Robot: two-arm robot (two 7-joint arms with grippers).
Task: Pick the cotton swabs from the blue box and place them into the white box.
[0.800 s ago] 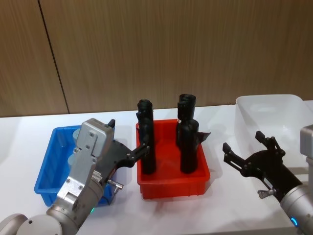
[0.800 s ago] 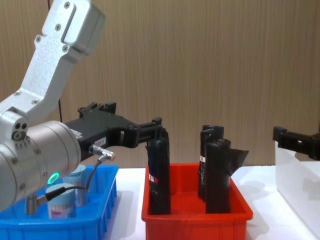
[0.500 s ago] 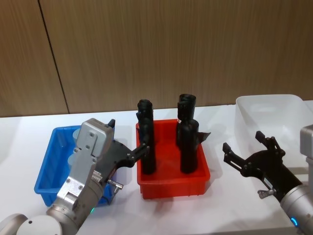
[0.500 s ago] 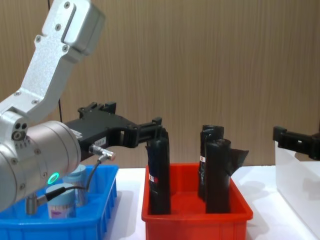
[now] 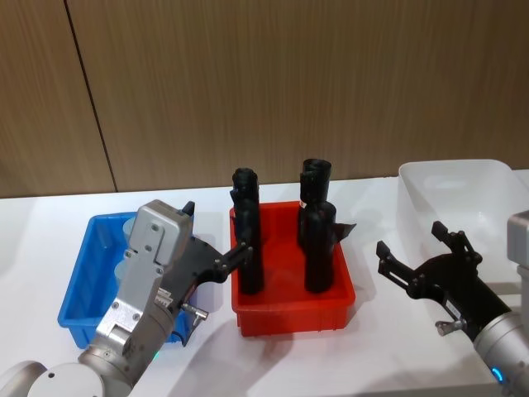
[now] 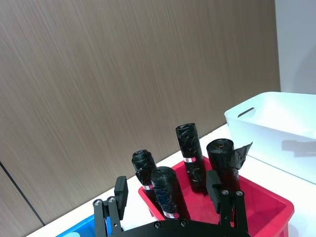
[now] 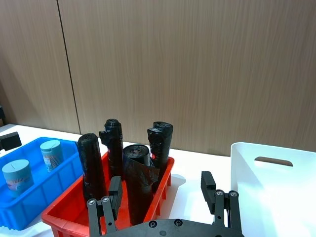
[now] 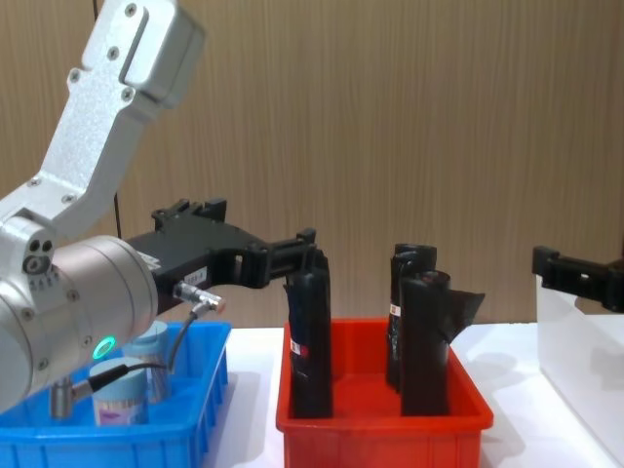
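Two cotton swabs jars with pale blue lids stand in the blue box [image 7: 34, 205], one nearer [image 7: 17, 177] and one farther back [image 7: 51, 153]; the chest view shows them too [image 8: 122, 400]. My left gripper [image 5: 215, 229] hovers open over the blue box's [image 5: 76, 281] right side, its fingertips [image 8: 307, 239] reaching toward the black rolls, above the jars. To the right of the red bin my right gripper [image 5: 411, 238] is held open and empty, just left of the white box [image 5: 463, 186]. The white box holds nothing that I can see.
A red bin [image 5: 293, 313] with several tall black rolls [image 5: 319, 244] stands between the blue box and the white box. A wooden wall runs behind the white table. Bare tabletop lies in front of the bins.
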